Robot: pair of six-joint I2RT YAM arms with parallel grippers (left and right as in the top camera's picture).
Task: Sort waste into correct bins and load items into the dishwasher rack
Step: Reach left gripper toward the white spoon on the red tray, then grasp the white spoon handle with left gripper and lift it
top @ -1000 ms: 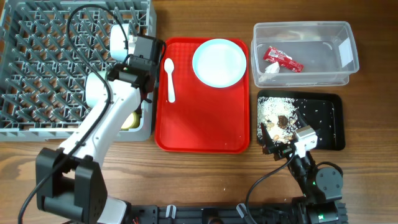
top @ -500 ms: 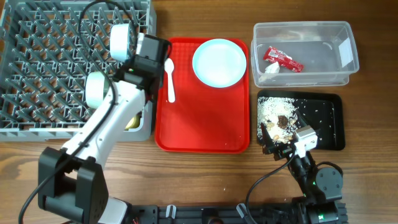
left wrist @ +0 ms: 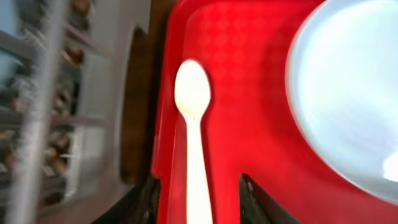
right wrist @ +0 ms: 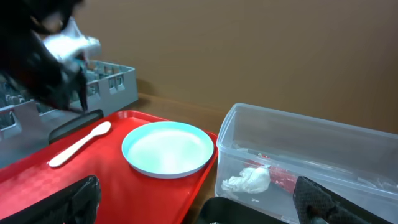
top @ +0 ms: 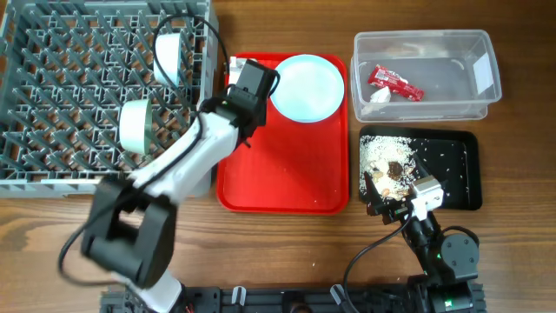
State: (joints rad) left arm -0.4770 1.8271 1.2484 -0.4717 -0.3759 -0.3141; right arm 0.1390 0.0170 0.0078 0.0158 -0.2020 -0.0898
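Note:
A white plastic spoon (left wrist: pixel 193 124) lies on the red serving tray (left wrist: pixel 249 56), its handle lying below the fingers of my left gripper (left wrist: pixel 199 208). The jaws stand part open above the handle, clear of it. From overhead my left arm (top: pixel 250 80) covers the spoon. The pale blue plate (top: pixel 306 87) sits on the tray to the right. The red wrapper (top: pixel 395 83) and white scrap (top: pixel 380 96) lie in the clear tub (top: pixel 452 52). Rice grains (top: pixel 382 156) lie in the black tray (top: pixel 456 174). My right gripper (top: pixel 391 196) rests open at the front.
The grey dishwasher rack (top: pixel 69 96) fills the left side, with a bowl (top: pixel 168 56) and a saucer (top: pixel 135 124) standing on edge near its right wall. Bare wood table (top: pixel 287 252) runs along the front.
My left arm swung right from the rack's right edge to over the spoon on the red tray, and its jaws opened. The right arm has stayed still.

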